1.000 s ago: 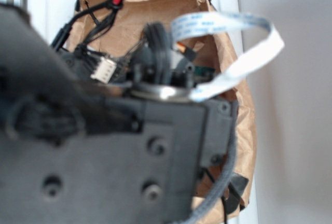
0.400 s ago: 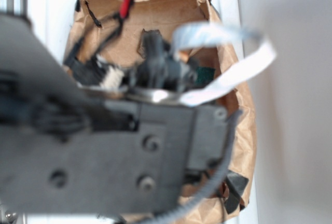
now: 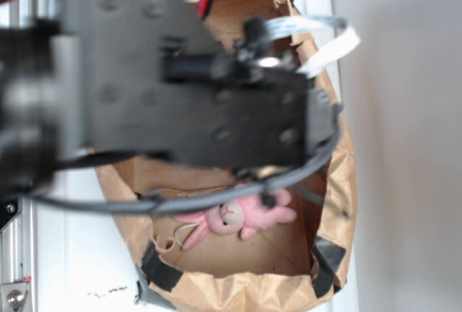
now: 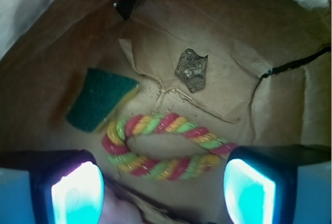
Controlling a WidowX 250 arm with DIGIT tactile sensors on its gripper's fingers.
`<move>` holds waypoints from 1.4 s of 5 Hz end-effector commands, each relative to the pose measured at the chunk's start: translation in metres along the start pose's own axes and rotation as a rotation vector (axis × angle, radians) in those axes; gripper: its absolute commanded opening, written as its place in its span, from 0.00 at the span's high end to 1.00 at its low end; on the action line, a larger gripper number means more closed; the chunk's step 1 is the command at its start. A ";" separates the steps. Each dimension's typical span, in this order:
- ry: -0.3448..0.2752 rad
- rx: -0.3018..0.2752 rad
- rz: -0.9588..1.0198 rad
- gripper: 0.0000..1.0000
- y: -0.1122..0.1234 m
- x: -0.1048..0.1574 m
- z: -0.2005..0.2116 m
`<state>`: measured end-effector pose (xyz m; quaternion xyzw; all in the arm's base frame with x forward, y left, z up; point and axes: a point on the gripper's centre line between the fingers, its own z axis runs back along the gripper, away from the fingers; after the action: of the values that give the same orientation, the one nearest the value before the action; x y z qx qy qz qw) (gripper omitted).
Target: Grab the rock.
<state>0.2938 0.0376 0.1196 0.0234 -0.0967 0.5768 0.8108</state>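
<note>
Two glowing fingertips (image 4: 78,195) of the gripper (image 4: 163,193) sit spread wide at the wrist view's bottom corners, holding nothing; just above them curls a striped rope (image 4: 163,146); a green sponge (image 4: 98,99) lies centre left; the rock (image 4: 192,69) rests above centre on the brown paper bag (image 4: 244,79).

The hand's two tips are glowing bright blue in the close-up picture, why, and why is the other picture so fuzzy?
Wrist view: the fingertips sit right against the lens, washed out by glare, while the rock and sponge farther in look sharp. Exterior view: the robot arm is close to the camera and blurred; the pink bunny toy below is clearer.
</note>
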 end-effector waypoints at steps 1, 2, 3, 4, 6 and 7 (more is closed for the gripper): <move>0.011 -0.088 0.117 0.00 0.016 0.027 -0.001; -0.009 -0.096 0.083 0.00 0.042 0.033 0.001; -0.020 -0.094 0.077 0.00 0.055 0.037 -0.002; -0.060 -0.079 0.079 0.00 0.061 0.047 -0.009; -0.089 -0.039 0.100 0.00 0.069 0.055 -0.008; -0.089 -0.039 0.100 0.00 0.069 0.055 -0.008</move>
<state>0.2606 0.0945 0.0982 0.0346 -0.1159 0.5959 0.7939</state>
